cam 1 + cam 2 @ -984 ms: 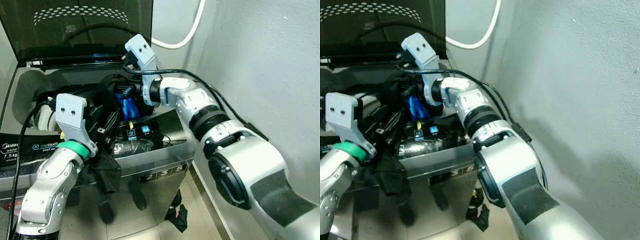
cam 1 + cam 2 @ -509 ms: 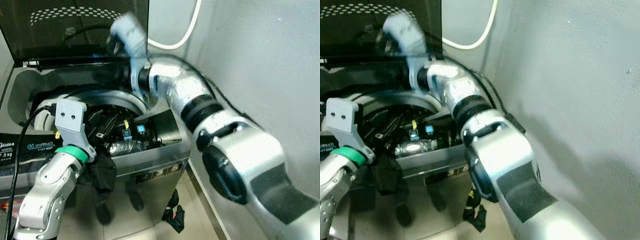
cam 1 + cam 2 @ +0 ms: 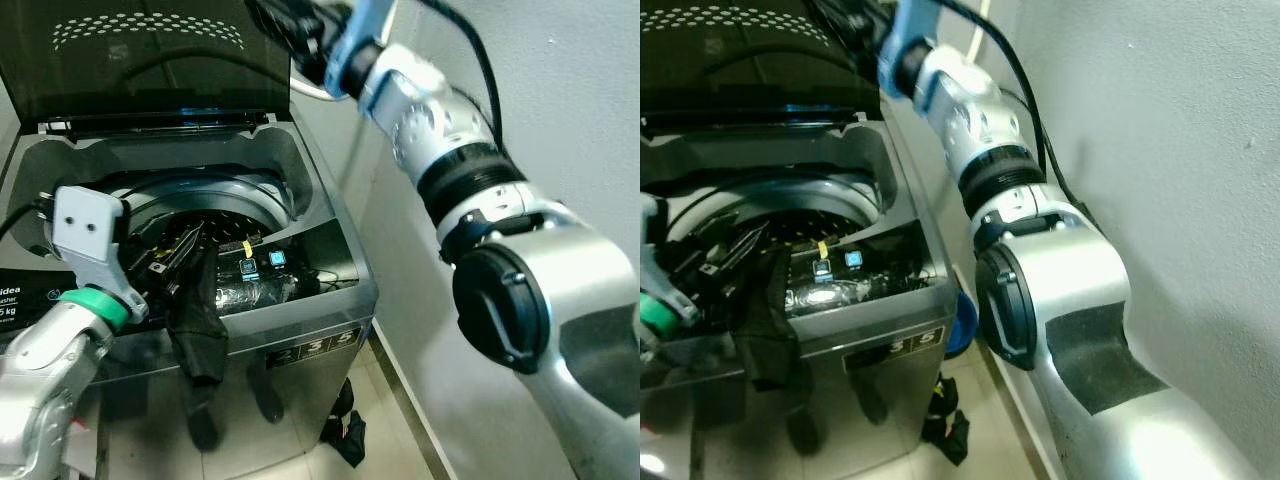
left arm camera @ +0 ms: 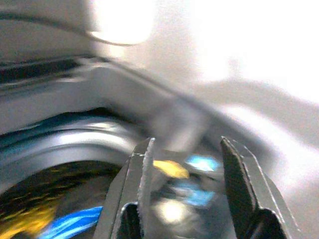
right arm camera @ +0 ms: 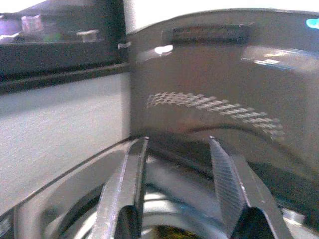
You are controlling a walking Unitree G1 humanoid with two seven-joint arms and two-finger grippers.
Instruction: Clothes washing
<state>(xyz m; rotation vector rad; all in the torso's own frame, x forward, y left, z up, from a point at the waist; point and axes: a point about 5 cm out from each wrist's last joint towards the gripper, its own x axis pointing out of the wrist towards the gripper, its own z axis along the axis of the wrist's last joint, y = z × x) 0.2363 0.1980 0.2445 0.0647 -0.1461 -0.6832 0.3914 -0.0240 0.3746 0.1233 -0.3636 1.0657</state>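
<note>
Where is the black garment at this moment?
The black garment hangs over the front edge of the washing machine, on the robot's left side, just beside the left tool.

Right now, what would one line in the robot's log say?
washer lid: up | left claw: open over drum | right claw: open near lid | black garment: draped over front rim
</note>
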